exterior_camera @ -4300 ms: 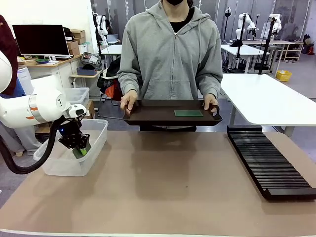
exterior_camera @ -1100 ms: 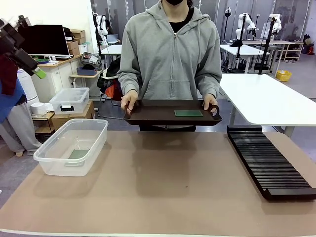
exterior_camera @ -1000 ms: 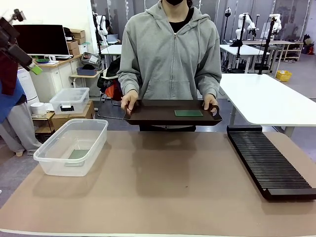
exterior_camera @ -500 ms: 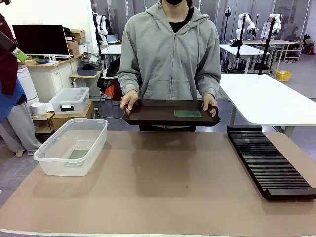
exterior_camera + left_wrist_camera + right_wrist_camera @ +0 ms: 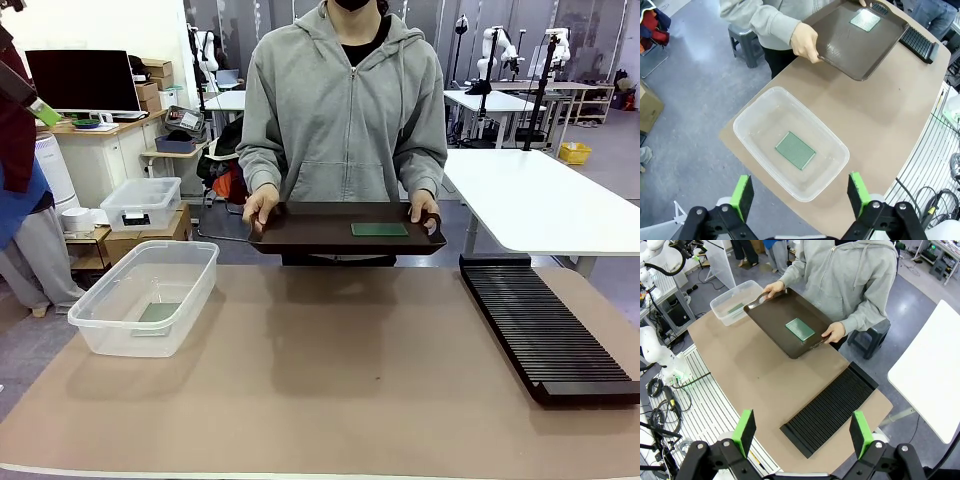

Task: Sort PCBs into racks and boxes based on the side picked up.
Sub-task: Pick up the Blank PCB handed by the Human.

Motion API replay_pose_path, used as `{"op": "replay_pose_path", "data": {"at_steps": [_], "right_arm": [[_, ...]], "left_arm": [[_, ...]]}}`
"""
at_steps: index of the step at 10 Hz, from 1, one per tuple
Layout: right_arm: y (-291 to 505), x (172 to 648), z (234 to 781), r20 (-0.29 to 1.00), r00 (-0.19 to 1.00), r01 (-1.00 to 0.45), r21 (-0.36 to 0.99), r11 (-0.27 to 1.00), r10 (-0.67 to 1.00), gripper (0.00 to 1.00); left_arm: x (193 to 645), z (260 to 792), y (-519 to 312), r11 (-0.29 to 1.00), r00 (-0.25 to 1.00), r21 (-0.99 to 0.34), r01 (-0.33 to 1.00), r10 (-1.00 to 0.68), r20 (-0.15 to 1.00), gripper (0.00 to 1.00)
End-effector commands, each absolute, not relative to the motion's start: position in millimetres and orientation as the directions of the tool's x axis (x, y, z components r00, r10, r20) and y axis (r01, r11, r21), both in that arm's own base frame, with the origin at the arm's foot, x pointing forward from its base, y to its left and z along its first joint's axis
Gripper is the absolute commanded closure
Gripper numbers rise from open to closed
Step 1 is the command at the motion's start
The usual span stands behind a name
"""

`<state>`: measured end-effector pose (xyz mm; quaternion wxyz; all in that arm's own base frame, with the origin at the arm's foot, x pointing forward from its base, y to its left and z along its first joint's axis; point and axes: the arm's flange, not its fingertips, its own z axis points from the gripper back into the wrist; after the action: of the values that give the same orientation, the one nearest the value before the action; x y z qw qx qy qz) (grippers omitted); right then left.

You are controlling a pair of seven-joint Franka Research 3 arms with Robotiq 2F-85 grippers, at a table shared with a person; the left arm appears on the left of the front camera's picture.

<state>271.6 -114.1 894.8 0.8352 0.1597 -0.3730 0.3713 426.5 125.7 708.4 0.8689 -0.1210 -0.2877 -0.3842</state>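
One green PCB (image 5: 380, 229) lies on a dark brown tray (image 5: 300, 232) that a person holds by both handles at the far table edge. The other PCB (image 5: 795, 150) lies flat on the bottom of the clear box (image 5: 762, 117) at the table's left; it shows through the box (image 5: 120, 335) as a PCB (image 5: 158, 312) in the front view too. The long black rack (image 5: 545, 330) lies at the right. My left gripper (image 5: 800, 195) hangs open high above the box, holding nothing. My right gripper (image 5: 802, 432) is open high over the table, above the rack (image 5: 830, 410) and tray (image 5: 772, 315).
A smaller lidded clear box (image 5: 140, 203) stands on a brown box behind the table's left side. A white table (image 5: 540, 200) stands at the back right. The brown tabletop (image 5: 340, 370) between box and rack is bare.
The left gripper, earlier down in the box with the PCB, has let it go and risen up and left to the picture's edge. The person still holds the tray in about the same place.
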Motion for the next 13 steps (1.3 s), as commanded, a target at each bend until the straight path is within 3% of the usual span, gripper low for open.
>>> {"op": "replay_pose_path", "data": {"at_steps": [1, 8, 13], "right_arm": [[-112, 270, 896, 0.744, 0.438, -0.745, -0.012, 0.667, 0.504, 0.00], [-112, 270, 896, 0.744, 0.438, -0.745, -0.012, 0.667, 0.504, 0.00], [-112, 270, 896, 0.744, 0.438, -0.745, -0.012, 0.667, 0.504, 0.00]], "left_arm": [[404, 738, 118, 0.671, 0.518, -0.010, 0.741, -0.562, 0.645, 0.00], [383, 784, 116, 0.555, 0.349, 0.056, 0.830, -0.595, 0.724, 0.00], [379, 788, 117, 0.576, 0.374, 0.056, 0.816, -0.598, 0.708, 0.00]]}}
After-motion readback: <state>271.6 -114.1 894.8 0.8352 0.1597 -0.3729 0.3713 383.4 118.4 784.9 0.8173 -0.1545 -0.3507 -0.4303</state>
